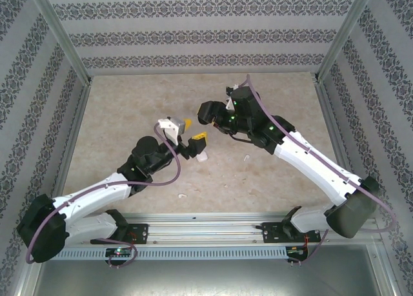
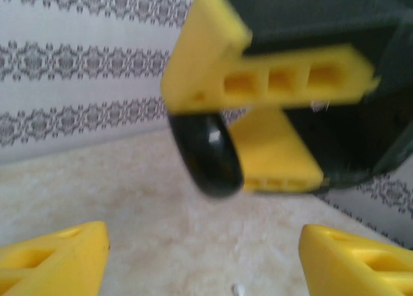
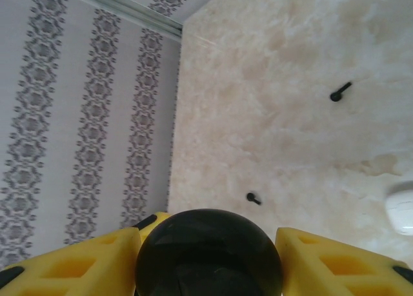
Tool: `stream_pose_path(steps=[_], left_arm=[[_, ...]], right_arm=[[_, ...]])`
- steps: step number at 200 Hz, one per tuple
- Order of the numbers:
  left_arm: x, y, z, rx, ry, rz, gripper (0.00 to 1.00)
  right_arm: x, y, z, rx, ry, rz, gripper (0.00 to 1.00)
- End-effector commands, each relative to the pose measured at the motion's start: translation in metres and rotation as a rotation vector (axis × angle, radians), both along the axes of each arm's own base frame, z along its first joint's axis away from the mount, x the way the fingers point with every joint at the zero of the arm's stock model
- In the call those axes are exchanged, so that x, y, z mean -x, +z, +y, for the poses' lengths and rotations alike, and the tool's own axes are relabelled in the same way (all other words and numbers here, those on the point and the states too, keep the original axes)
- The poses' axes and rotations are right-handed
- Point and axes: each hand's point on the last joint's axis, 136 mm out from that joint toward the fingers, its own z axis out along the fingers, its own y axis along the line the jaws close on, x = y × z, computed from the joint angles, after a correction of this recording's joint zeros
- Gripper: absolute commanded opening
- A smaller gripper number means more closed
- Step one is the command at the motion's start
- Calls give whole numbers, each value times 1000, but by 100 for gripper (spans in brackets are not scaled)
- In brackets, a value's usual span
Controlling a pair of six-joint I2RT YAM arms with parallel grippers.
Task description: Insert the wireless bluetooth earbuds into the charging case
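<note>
My right gripper (image 1: 209, 113) is shut on a black rounded charging case (image 1: 205, 110), held above the table's middle. In the right wrist view the case (image 3: 208, 254) sits between the yellow fingers (image 3: 77, 267) of that gripper (image 3: 208, 270). Two tiny black earbuds (image 3: 341, 91) (image 3: 253, 198) lie on the table beyond it. My left gripper (image 1: 193, 132) stands open just left of the case. In its wrist view the gripper (image 2: 203, 257) holds nothing, the case (image 2: 206, 157) hangs ahead, and a tiny white earbud (image 2: 237, 288) lies below. Another small white earbud (image 1: 182, 196) lies near the front edge.
A white rounded object (image 1: 203, 157) lies on the table under the left gripper, also at the right edge of the right wrist view (image 3: 401, 209). A small pale piece (image 1: 246, 157) lies right of it. Patterned walls with metal posts (image 1: 64, 51) enclose the table.
</note>
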Motion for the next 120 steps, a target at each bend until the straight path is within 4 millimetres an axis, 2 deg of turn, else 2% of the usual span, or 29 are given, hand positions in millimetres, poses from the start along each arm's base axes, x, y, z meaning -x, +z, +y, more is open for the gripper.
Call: stream_pose_path(steps=[1, 56, 95, 120], left_arm=[[0, 46, -5, 93, -8, -114, 72], [-6, 44, -14, 119, -30, -88, 53], [-6, 48, -14, 138, -28, -93, 38], [-6, 50, -15, 138, -36, -92, 33]], right_arm=[[4, 14, 2, -90, -8, -1, 57], [9, 17, 2, -118, -5, -1, 57], [11, 18, 1, -117, 5, -3, 57], [13, 19, 3, -123, 20, -4, 57]])
